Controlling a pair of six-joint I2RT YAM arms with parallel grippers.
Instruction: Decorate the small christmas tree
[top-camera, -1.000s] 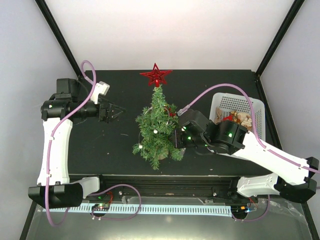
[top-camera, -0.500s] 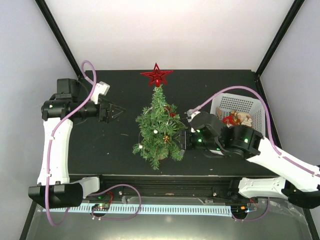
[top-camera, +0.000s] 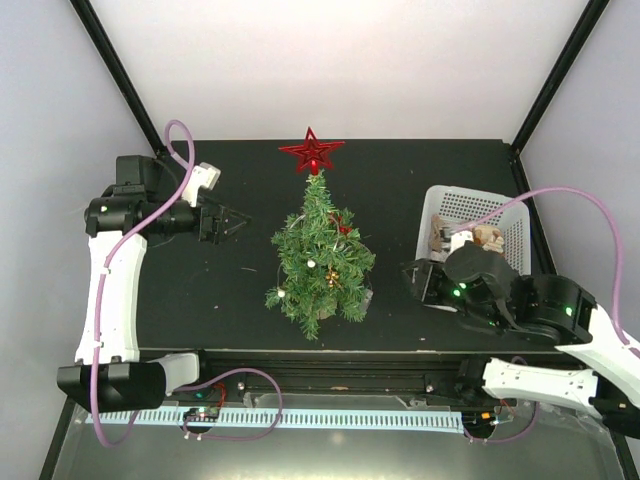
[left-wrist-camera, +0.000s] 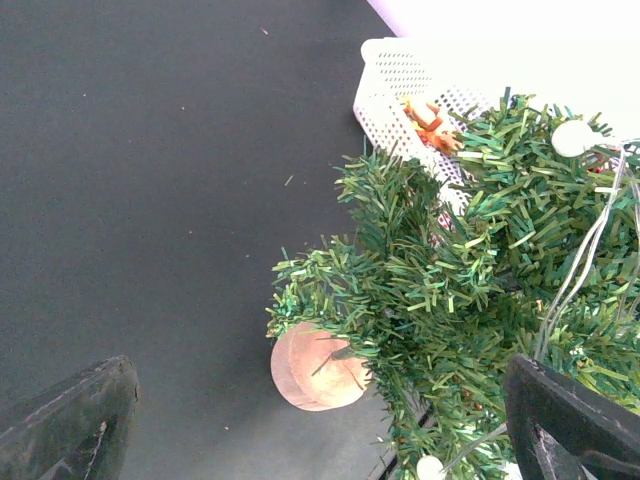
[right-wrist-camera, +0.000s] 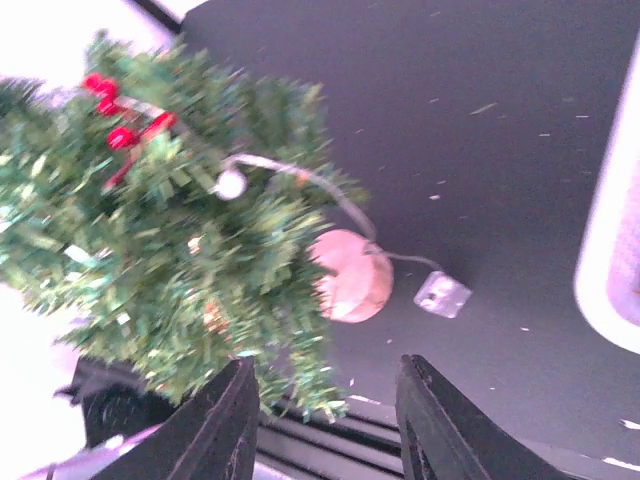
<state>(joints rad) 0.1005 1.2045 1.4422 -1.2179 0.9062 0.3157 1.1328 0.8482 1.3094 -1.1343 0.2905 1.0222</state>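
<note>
Top external: small christmas tree (top-camera: 318, 262) between left fingers (left-wrist-camera: 70, 425) and right fingers (right-wrist-camera: 225, 425), both apart

A white basket (top-camera: 478, 203) sits at the right of the black table (top-camera: 420, 165), holding tan and orange trinkets (top-camera: 487, 237), perhaps small figures. A small clear box (right-wrist-camera: 442, 294), on a thin wire, lies mid-table.

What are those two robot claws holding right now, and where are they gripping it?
Nothing. The left gripper hangs open beside the small christmas tree, and the right gripper has its fingers apart with nothing between them.
</note>
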